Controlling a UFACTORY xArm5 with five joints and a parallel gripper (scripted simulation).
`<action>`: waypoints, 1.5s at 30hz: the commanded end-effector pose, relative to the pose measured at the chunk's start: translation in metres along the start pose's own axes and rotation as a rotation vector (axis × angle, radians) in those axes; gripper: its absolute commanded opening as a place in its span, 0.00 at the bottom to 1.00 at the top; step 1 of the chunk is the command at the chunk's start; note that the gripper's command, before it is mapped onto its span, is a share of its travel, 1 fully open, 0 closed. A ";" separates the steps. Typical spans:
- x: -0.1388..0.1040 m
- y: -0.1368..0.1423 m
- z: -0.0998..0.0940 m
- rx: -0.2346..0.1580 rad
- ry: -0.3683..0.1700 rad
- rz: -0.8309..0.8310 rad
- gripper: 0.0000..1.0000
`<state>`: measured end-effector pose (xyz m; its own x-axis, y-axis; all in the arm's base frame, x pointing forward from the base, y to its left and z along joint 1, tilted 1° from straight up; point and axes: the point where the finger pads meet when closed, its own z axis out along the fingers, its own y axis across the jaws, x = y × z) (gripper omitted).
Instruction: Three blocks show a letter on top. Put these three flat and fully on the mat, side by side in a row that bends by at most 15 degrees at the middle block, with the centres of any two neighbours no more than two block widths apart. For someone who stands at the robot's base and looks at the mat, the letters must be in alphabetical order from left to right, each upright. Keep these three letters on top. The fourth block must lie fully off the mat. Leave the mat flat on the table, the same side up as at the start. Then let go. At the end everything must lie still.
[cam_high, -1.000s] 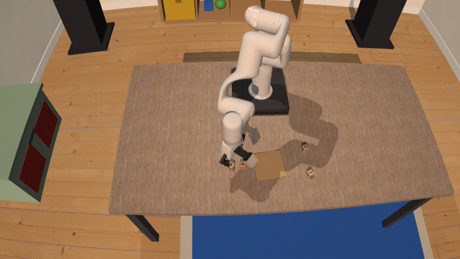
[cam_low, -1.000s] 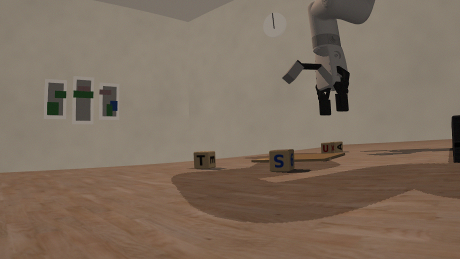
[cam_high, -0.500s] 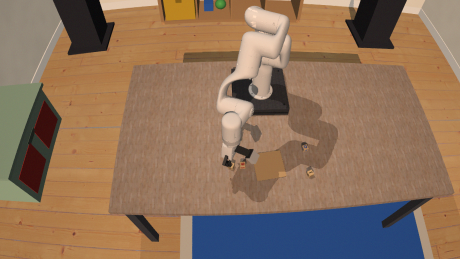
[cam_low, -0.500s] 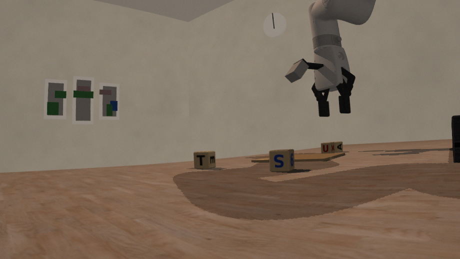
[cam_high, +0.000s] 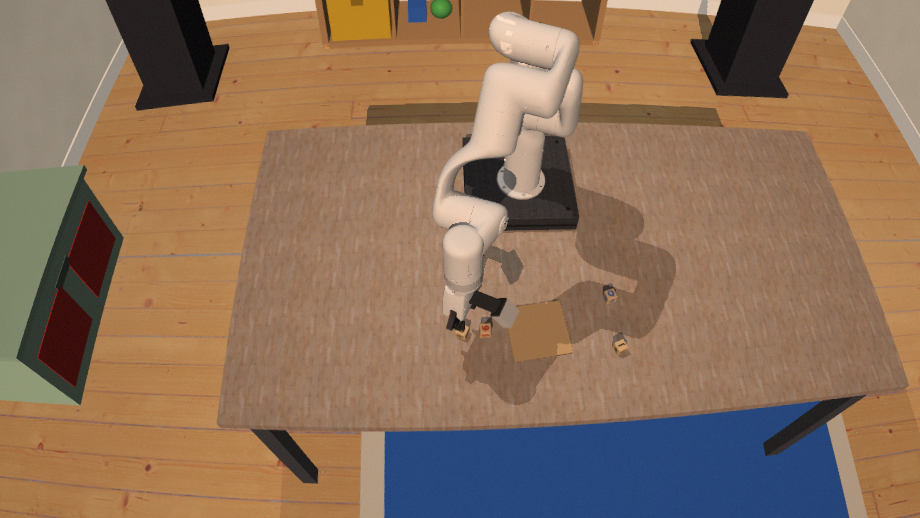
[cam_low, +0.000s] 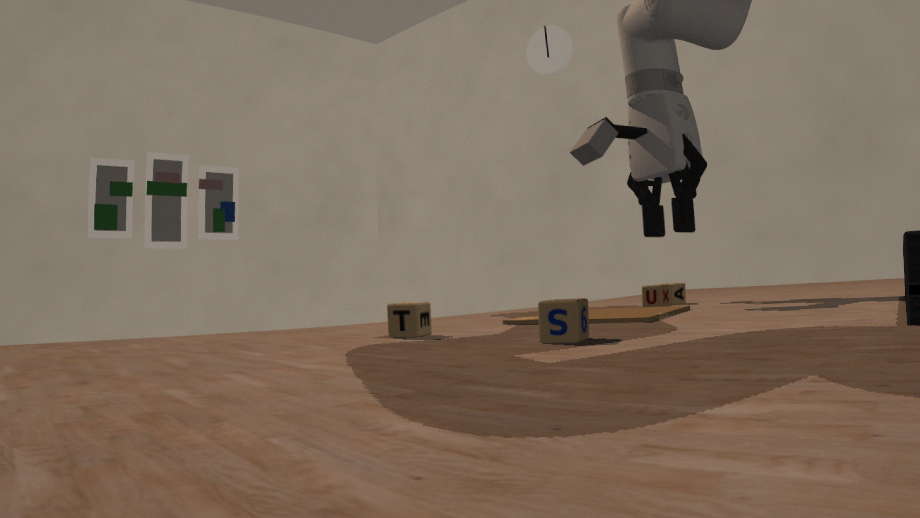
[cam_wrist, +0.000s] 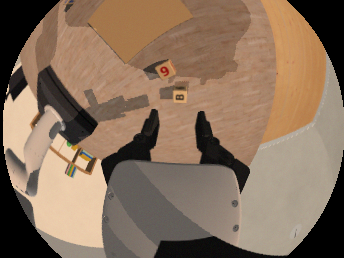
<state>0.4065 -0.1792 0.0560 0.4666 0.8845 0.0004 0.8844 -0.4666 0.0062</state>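
My gripper (cam_high: 456, 323) (cam_low: 668, 226) (cam_wrist: 177, 117) is partly open and empty, above the table at the mat's left in the top view. The B block (cam_high: 462, 333) (cam_wrist: 180, 95) lies just beyond the fingertips in the wrist view, black letter up. A block with a red 6 or 9 on top (cam_high: 486, 329) (cam_wrist: 165, 70) lies beside it, off the mat. A block with a blue mark on top (cam_high: 609, 294) (cam_low: 563, 321) and one with a black bar-like mark (cam_high: 620, 347) (cam_low: 408, 320) lie right of the mat (cam_high: 539, 331) (cam_low: 630, 314) (cam_wrist: 140, 25). The mat lies flat and bare.
The robot's black base plate (cam_high: 547, 215) stands behind the mat on the table (cam_high: 360, 276). The arm's shadow covers part of the table around the mat and the blue-marked block. The table's front edge runs beyond the mat in the top view.
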 end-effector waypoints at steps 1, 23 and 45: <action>0.000 0.001 -0.001 -0.004 0.000 0.000 0.58; 0.000 0.001 -0.001 -0.004 0.000 -0.001 0.58; -0.001 0.001 0.014 -0.005 0.000 -0.011 0.58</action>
<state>0.4062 -0.1798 0.0444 0.4573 0.8893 0.0004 0.8893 -0.4573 0.0076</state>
